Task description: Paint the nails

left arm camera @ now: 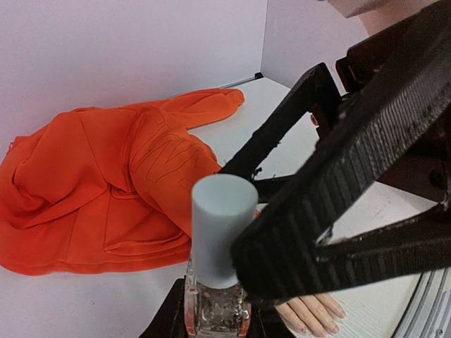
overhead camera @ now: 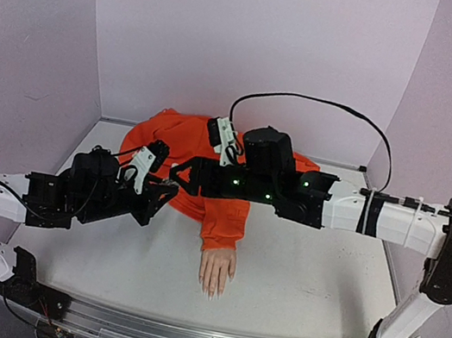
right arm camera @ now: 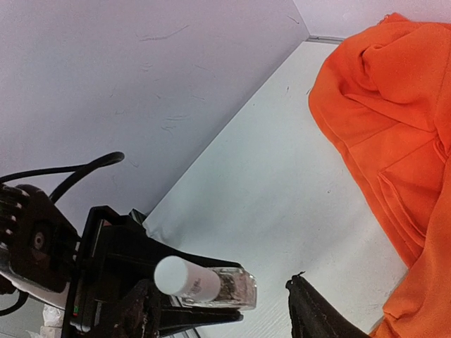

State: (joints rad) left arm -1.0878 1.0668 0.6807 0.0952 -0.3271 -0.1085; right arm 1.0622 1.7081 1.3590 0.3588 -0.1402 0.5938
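Observation:
The mannequin hand (overhead camera: 217, 269) lies palm down near the table's front, coming out of an orange sleeve (overhead camera: 224, 221). Its pale nails (overhead camera: 212, 290) point toward the arm bases and also show low in the left wrist view (left arm camera: 334, 328). My left gripper (left arm camera: 218, 318) is shut on the glass body of a small clear bottle (left arm camera: 218, 310) with a white cap (left arm camera: 223, 238). My right gripper (right arm camera: 227, 317) is open, with one finger on each side of the cap (right arm camera: 183, 276). In the top view the two grippers (overhead camera: 156, 194) (overhead camera: 179, 175) meet left of the sleeve.
The orange hoodie (overhead camera: 181, 148) is spread over the back middle of the table. Pale lavender walls (overhead camera: 257, 43) enclose the back and sides. The right arm (overhead camera: 392, 218) reaches across above the hoodie, with a black cable (overhead camera: 325, 103) arching over it.

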